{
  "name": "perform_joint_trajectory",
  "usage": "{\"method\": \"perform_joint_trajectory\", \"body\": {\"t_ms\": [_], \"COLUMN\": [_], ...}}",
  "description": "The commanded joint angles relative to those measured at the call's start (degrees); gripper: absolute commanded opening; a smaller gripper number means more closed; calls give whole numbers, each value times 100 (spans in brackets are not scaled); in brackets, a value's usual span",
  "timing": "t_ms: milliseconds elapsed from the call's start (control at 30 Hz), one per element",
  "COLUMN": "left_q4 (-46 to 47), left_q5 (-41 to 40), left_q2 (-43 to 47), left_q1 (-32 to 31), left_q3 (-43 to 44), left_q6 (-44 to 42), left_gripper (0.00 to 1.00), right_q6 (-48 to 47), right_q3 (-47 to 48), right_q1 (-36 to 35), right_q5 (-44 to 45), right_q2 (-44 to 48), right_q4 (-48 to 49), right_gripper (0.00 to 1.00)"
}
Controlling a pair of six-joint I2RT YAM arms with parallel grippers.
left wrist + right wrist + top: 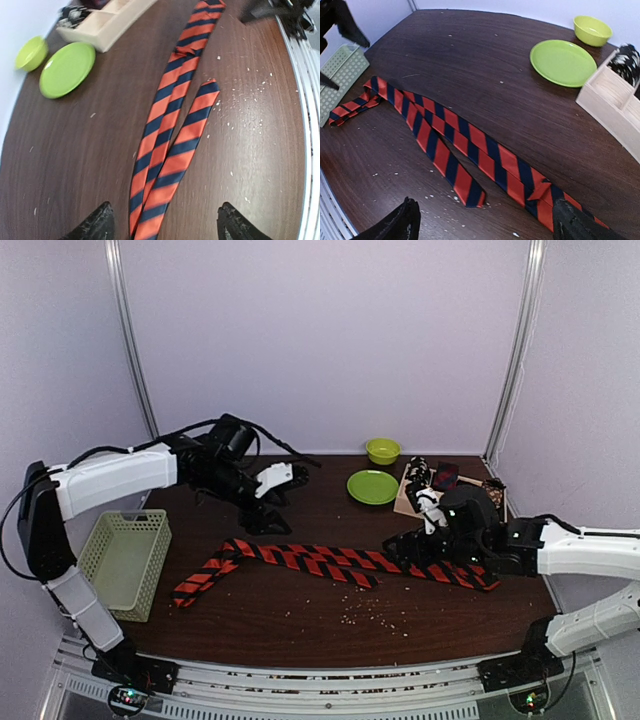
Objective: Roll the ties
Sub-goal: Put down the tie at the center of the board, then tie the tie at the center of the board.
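The long orange-red tie (330,562) with black diagonal stripes lies flat across the table, doubled on itself, with one pointed end (470,196) near the middle. It also shows in the left wrist view (165,150). My left gripper (268,508) hovers open over the tie's left part, and its fingers (97,225) are well above the strip, not touching it. My right gripper (418,545) hovers open over the tie's right part, where there is a small fold (540,189). Other patterned ties (420,473) sit rolled in a wooden box.
A pale green mesh basket (125,560) stands at the left edge. A green plate (372,486) and a green bowl (382,450) are at the back. The wooden box (405,502) is at the back right. Pale crumbs (372,616) are scattered near the front.
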State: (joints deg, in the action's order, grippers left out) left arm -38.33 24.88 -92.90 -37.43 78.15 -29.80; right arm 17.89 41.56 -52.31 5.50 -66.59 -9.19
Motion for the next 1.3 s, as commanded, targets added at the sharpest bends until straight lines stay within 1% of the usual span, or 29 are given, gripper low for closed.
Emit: {"method": "perform_joint_trajectory", "body": {"t_ms": [0, 67, 133, 267, 400, 500, 600, 733, 933, 1067, 1167, 1267], "left_q4": [483, 452, 466, 454, 365, 93, -112, -262, -278, -360, -345, -72], "left_q5": [-110, -86, -249, -302, -198, -105, -96, 25, -50, -192, -64, -13], "left_q2": [-1040, -1471, -1874, -2556, -3064, -3431, -3695, -3900, -4127, -4279, -4174, -3828], "left_q1": [-638, -931, -1161, -1519, -1667, -1717, -1766, -1768, -1771, -1768, -1763, -1755], "left_q3": [606, 897, 1164, 1660, 2175, 2620, 2864, 2967, 2968, 2964, 2800, 2539], "left_q6": [-317, -397, -421, -474, -473, -543, -634, -689, -670, -641, -566, -387], "left_gripper": [70, 67, 63, 60, 59, 57, 55, 52, 51, 50, 53, 58], "right_q6": [939, 1141, 1282, 1605, 1779, 1855, 1916, 1996, 2018, 2075, 2008, 1947], "right_q3": [-510, -638, -742, -982, -1039, -1035, -1031, -1034, -780, -595, -354, -135], "right_q1": [789, 1191, 1481, 1944, 2298, 2416, 2511, 2615, 2613, 2591, 2470, 2381], "right_q5": [-1226, -1368, -1590, -1979, -2278, -2364, -2398, -2411, -2740, -2828, -2829, -2801], "right_q2": [436, 538, 574, 534, 354, 276, 155, -98, -945, -1385, -1656, -1907], "right_q4": [298, 222, 242, 503, 658, 710, 745, 867, 1225, 1447, 1433, 1369], "right_gripper": [88, 86, 84, 81, 77, 75, 73, 69, 59, 54, 50, 49]}}
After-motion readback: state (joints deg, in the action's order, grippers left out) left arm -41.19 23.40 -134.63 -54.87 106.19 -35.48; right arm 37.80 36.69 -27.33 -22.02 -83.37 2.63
